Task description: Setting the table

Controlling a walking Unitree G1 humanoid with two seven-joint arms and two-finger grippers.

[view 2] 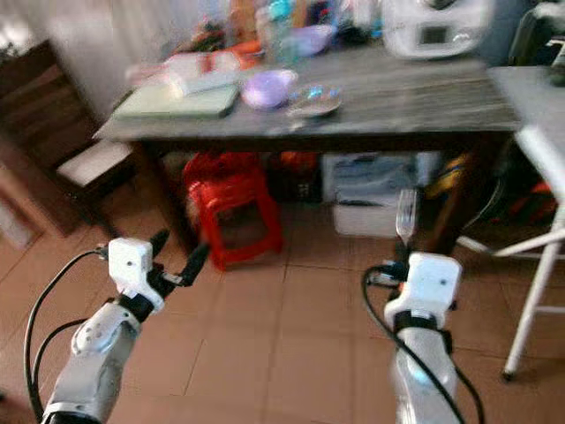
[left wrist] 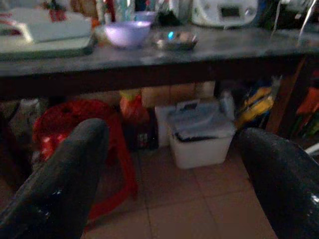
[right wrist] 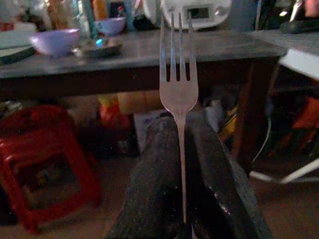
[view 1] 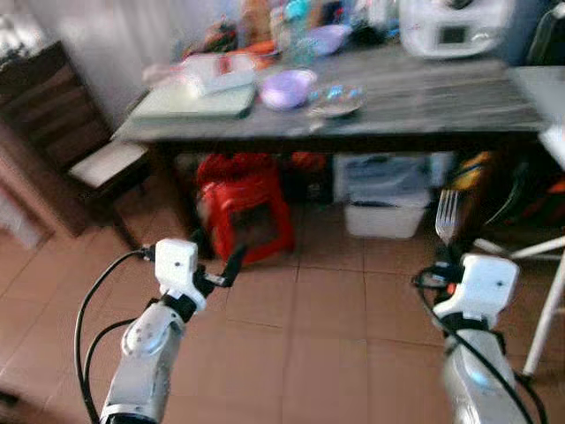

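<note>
The right gripper (right wrist: 182, 164) clamps the fork (right wrist: 178, 79) upright, left gripper (view 1: 219, 265) is open, so approach the table (view 1: 424, 102) slowly; the free place beside the plate (view 1: 335, 99) looks blurred.

Grey table (view 1: 424, 102), terracotta tile floor (view 1: 327, 344)

The silver fork (right wrist: 178, 84) stands between the black fingers (right wrist: 149, 189) of the right claw (right wrist: 180, 149), above a terracotta-tiled floor (view 1: 335, 353). On the grey streaked worktop (view 1: 441, 97) sit a lilac bowl (view 1: 288, 88) and a pale green tray (view 1: 194, 102), with a red stool (view 1: 245, 208) and a white bin (view 1: 384, 216) beneath.
</note>
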